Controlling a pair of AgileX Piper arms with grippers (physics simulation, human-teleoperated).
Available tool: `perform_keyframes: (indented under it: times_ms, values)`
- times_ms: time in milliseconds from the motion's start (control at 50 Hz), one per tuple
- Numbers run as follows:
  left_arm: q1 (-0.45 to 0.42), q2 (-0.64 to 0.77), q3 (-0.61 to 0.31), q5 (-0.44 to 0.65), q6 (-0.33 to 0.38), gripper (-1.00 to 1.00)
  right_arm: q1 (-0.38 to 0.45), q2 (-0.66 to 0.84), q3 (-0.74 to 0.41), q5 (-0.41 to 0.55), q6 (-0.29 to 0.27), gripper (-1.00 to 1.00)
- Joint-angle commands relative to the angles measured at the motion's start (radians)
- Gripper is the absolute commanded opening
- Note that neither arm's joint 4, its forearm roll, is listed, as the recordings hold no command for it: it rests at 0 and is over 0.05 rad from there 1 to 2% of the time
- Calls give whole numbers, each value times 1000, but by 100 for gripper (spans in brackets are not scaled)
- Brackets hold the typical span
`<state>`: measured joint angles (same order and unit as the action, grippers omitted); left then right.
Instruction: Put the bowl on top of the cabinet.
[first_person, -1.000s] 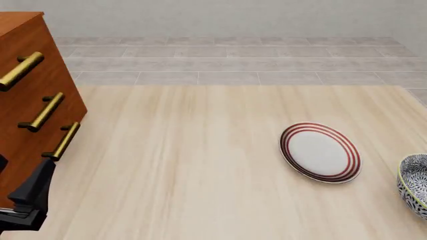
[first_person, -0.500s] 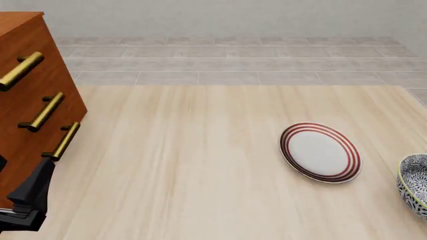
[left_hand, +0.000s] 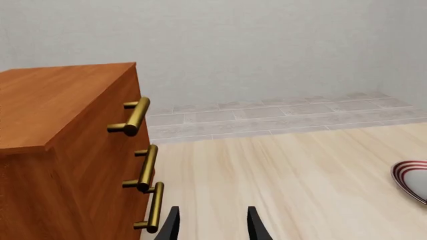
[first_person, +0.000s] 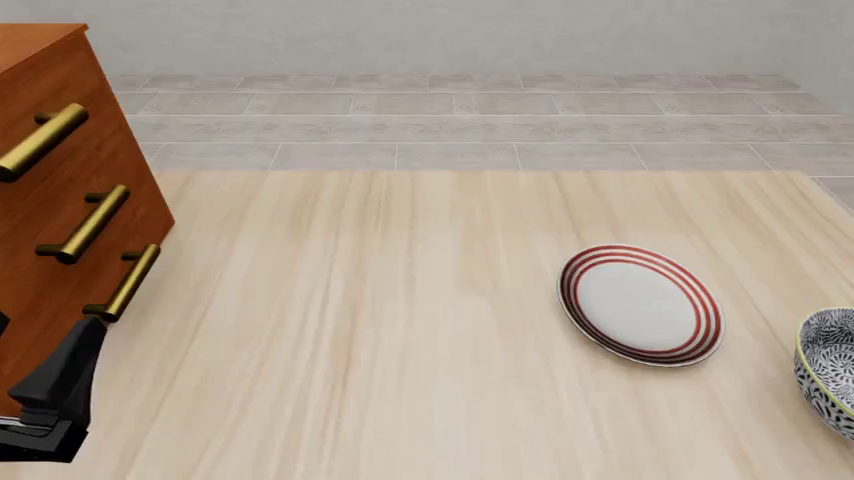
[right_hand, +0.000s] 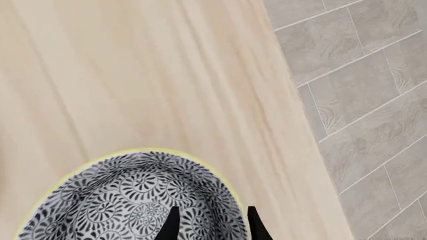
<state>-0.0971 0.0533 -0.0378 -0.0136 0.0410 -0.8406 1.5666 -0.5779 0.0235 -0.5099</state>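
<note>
From the left wrist view, the cabinet (left_hand: 67, 150) stands close by, its flat top bare and its three brass handles (left_hand: 143, 170) facing the table (left_hand: 300, 170). The left hand (left_hand: 211, 222) shows two dark fingertips set apart with nothing between them. A sliver of the plate (left_hand: 412, 180) sits at the far edge.

In the front view the bowl (first_person: 827, 370) rests on the table at the right edge, partly cut off, just beside the red-ringed plate (first_person: 641, 305) and well apart from the cabinet (first_person: 67, 200) on the left. The left hand (first_person: 54, 400) waits low by the cabinet's foot; the right hand is out of frame here.

The right wrist view looks straight down into the bowl (right_hand: 133, 200), near the table's edge with floor tiles (right_hand: 360, 75) beyond. The right hand (right_hand: 211, 220) has its fingertips apart astride the rim, gripping nothing yet.

The step seems to be the grasp. It would go best with one finger inside and one outside the pale rim, squeezing the wall squarely, then lifting clear before carrying it across
</note>
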Motion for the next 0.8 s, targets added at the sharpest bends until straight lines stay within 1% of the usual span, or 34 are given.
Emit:
perform_keyframes:
  times_ms: [20,200,220,600,660,700,740,780,800]
  values:
    - [0,-4,-14,19,0,100,7,42,17,-34,-1,100]
    - [-2,-1,-14,15,-3,100,16,51,29,-40,1,100]
    - [-2,-1,-13,14,-2,100,18,49,32,-38,-1,-100]
    - [1,-15,-15,30,-10,100,71,-107,50,54,47,-100]
    - [2,-14,-16,30,-11,100,89,-159,49,89,73,-100]
    - [2,-15,-16,31,-13,100,93,-183,46,106,78,-100]
    - [2,-19,-17,34,-13,100,122,-239,51,133,108,-100]
    - [2,-18,-17,34,-15,100,117,-244,45,136,100,-100]
    - [2,-18,-16,33,-15,100,119,-236,48,118,104,-100]
